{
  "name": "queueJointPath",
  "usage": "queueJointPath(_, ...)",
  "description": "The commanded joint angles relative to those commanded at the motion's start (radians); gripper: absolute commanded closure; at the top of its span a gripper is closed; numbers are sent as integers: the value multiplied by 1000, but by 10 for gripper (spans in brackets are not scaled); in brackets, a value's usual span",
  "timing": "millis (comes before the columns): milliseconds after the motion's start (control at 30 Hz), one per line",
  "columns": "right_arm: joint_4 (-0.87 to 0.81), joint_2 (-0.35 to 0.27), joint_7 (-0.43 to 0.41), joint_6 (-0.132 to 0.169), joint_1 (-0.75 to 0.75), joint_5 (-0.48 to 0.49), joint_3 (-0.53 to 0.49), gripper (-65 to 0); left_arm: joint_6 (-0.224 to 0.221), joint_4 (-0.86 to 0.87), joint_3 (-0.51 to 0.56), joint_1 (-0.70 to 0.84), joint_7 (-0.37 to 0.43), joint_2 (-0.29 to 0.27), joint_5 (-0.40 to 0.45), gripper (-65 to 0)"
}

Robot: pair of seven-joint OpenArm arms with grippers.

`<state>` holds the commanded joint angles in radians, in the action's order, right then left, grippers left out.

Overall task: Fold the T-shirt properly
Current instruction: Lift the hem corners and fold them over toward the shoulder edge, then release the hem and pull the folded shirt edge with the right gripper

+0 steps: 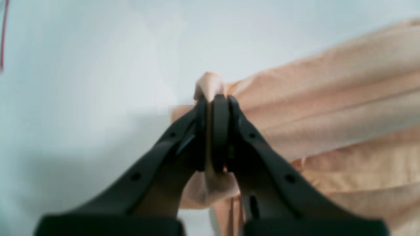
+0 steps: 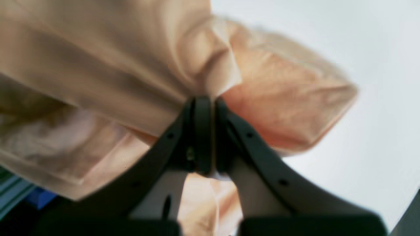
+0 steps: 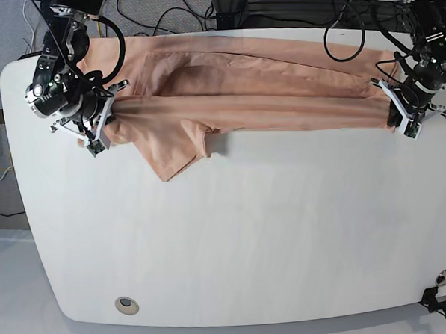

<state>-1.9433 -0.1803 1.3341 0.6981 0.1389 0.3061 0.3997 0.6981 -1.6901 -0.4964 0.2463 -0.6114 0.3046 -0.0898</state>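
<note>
T-shirt (image 3: 242, 99) stretched across far side of white worktop (image 3: 234, 234), clamped by left tool (image 1: 216, 98) and right tool (image 2: 208, 100) at opposite ends.

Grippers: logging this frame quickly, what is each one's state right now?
Left gripper: closed, pinching a bunched end of the T-shirt.
Right gripper: closed, pinching the T-shirt's other end beside a sleeve.

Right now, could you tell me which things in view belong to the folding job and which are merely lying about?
Job:
- T-shirt, stretched between the arms
- left gripper, shut on it
- right gripper, shut on it

Lying about:
- cables behind the table
</note>
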Motion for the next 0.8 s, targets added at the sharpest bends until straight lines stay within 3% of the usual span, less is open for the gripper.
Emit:
queueJointPath(167,2,0,0,0,12,-2,-2,-9,0,0,3,48,-3,3,6,0)
queueJointPath(267,2,-5,0,0,14,0,-2,-197,0,2,5,49,-9,6,6,-11)
queueJointPath(400,0,-40,2,0,14,0,-48,-371,0,0,5,44,-61,26,8,-262)
queueJointPath(467,-3,-51,2,0,14,0,-81,-385,0,0,6,43,-63,43,6,-309)
queueJointPath(567,-3,-46,-6,0,-21,0,-81,-385,0,-5,5,9,-63,44,5,-309)
queueJointPath(800,32,52,-32,0,-213,-6,-78,-385,0,-12,8,-94,-61,34,-2,-309)
